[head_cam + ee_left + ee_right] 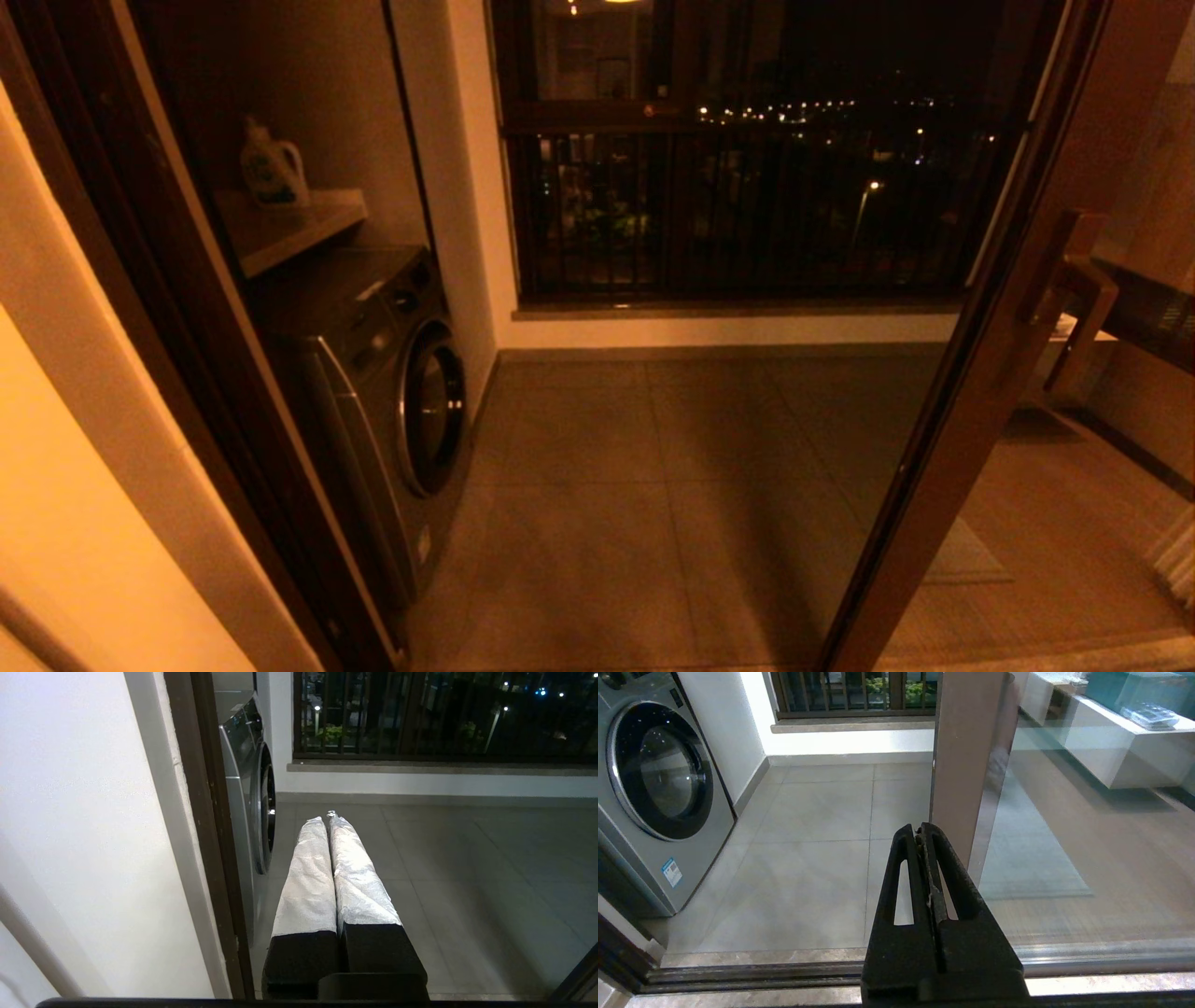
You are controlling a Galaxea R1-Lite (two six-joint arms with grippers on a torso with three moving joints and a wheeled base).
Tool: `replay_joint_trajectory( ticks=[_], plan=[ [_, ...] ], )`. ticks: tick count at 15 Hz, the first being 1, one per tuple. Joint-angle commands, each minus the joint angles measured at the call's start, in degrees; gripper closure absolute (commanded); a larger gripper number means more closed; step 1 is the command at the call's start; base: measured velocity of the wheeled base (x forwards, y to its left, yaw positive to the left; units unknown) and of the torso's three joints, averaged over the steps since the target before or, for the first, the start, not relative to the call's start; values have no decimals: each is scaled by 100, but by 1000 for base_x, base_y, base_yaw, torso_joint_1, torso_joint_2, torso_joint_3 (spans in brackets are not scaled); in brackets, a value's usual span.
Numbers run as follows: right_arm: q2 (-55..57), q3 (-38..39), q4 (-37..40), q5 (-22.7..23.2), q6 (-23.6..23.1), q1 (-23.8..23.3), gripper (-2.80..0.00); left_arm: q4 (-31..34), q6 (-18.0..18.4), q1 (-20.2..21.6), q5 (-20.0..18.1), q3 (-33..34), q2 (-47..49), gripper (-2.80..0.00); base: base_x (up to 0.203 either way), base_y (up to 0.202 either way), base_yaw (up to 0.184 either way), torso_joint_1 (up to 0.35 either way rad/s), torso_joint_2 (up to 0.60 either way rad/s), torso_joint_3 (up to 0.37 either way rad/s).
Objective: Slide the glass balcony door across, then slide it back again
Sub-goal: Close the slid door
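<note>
The glass balcony door [980, 373] stands at the right of the doorway, its brown wooden stile slanting down the head view. Its blocky wooden pull handle [1083, 285] sticks out on the room side. The frosted top band is out of view. In the right wrist view the stile [966, 765] rises just beyond my right gripper [919, 828], which is shut with nothing in it, apart from the wood. My left gripper [325, 819], its fingers wrapped in white, is shut and empty, near the dark-brown jamb [210, 812]. Neither gripper shows in the head view.
A grey washing machine [392, 392] stands inside the balcony at the left, under a shelf with a detergent bottle [273, 168]. The dark window with railing bars [747, 215] fills the back. A floor track [738, 970] runs along the threshold. Grey tiled floor [653, 485] lies between.
</note>
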Motion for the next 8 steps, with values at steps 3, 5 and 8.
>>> replay_joint_trajectory(
  ticks=[3, 5, 8],
  plan=[
    [3, 16, -81, -16, -44, 2, 0, -5, 0, 0, 0, 229, 7, 0, 0, 0, 0, 0, 0, 0],
    [2, 16, -90, -37, -305, 2, 0, -5, 0, 0, 0, 229, 7, 0, 0, 0, 0, 0, 0, 0],
    [2, 16, -63, -52, -162, 2, 0, -5, 0, 0, 0, 229, 7, 0, 0, 0, 0, 0, 0, 0]
  ],
)
